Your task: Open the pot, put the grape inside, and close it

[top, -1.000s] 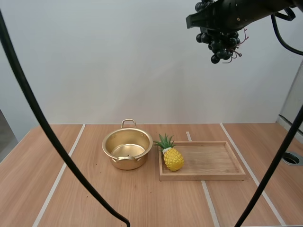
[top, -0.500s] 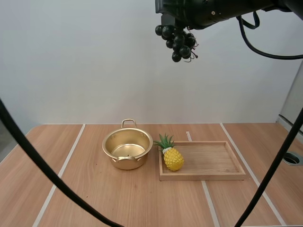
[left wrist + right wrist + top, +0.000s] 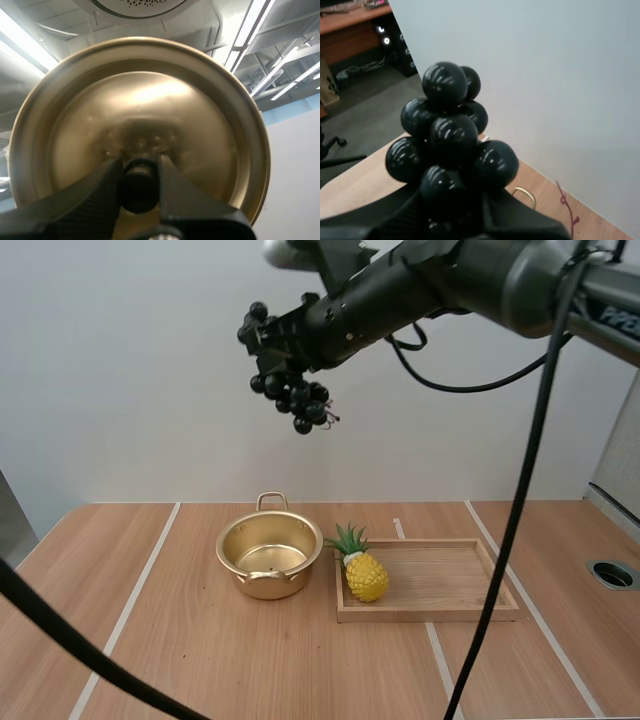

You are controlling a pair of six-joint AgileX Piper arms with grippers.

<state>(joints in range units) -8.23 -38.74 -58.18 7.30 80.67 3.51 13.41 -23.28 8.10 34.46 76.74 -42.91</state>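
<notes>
High view: right gripper pinching grapes, tips hidden; left wrist view: left gripper pinching lid knob.

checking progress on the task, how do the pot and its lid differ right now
The pot sits on the table, uncovered and empty; the lid is off it, held in the air. No gripper touches the pot; the left gripper pinches the lid by its black knob. Both are shiny gold-coloured metal.
</notes>
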